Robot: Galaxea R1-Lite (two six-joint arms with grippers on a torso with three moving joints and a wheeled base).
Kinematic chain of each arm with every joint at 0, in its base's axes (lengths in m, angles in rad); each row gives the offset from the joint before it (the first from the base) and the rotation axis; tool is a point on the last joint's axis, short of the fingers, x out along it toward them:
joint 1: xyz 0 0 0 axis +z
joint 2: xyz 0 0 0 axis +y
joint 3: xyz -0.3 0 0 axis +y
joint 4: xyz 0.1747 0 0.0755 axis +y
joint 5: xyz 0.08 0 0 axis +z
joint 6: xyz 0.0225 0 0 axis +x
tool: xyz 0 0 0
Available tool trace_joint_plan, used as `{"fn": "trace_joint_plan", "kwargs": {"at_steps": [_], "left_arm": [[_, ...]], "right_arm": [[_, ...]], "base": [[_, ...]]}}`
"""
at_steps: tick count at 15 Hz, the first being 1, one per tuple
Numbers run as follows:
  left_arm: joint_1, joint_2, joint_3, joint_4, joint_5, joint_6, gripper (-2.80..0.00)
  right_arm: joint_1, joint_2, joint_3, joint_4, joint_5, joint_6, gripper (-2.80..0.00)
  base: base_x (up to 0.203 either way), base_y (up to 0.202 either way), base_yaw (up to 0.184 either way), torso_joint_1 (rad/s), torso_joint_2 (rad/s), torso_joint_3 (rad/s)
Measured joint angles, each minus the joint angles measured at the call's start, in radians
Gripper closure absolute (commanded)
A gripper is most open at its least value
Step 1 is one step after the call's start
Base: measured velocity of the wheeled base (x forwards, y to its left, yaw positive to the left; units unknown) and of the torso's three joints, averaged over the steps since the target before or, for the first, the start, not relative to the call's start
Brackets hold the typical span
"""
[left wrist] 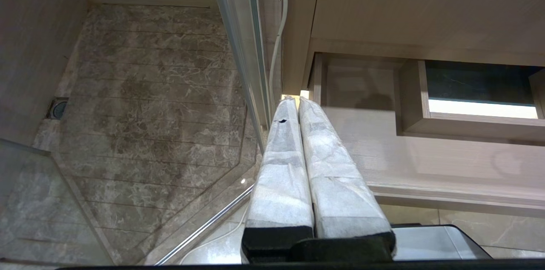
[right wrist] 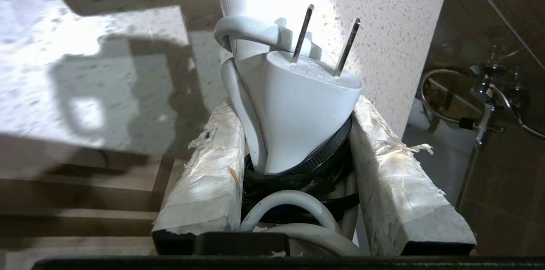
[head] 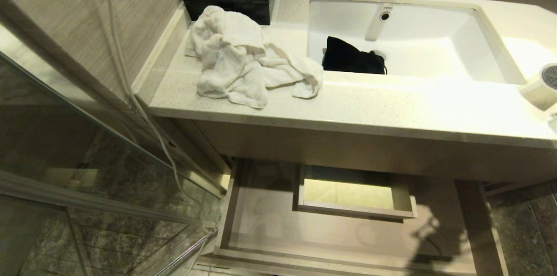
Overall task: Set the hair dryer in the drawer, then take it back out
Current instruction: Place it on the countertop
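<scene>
The white hair dryer (head: 539, 89) shows at the right edge of the head view, over the counter's right end, its grey mesh grille facing up. In the right wrist view my right gripper (right wrist: 294, 110) is shut on the hair dryer's bundled white cord and plug (right wrist: 298, 104), with the two prongs pointing away from the fingers. The drawer (head: 265, 228) stands pulled out under the counter, its boxed cutout (head: 354, 213) near the middle, and nothing lies in it. My left gripper (left wrist: 296, 99) is shut and empty beside the drawer's (left wrist: 383, 146) left corner.
A crumpled white towel (head: 243, 56) lies on the counter (head: 370, 110) left of the sink (head: 439, 45), which holds a black pouch (head: 350, 58). A black box (head: 230, 6) stands at the back. A glass shower door (head: 87, 145) and a white hose (head: 126, 80) are at the left.
</scene>
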Motion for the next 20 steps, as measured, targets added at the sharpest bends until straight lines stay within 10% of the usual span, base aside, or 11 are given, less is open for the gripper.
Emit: {"fn": "trace_joint_plan", "kwargs": {"at_steps": [8, 9, 20], "left_arm": [[0.0, 0.0, 0.0, 0.0, 0.0, 0.0, 0.0], [0.0, 0.0, 0.0, 0.0, 0.0, 0.0, 0.0], [0.0, 0.0, 0.0, 0.0, 0.0, 0.0, 0.0]], "right_arm": [[0.018, 0.291, -0.188, -0.013, 0.019, 0.022, 0.0], [0.02, 0.307, -0.194, -0.013, 0.025, 0.022, -2.8], [0.0, 0.243, -0.17, 0.004, 0.104, 0.019, -2.8]], "base": [[0.0, 0.0, 0.0, 0.0, 0.0, 0.0], [0.0, 0.0, 0.0, 0.0, 0.0, 0.0], [0.0, 0.0, 0.0, 0.0, 0.0, 0.0]]}}
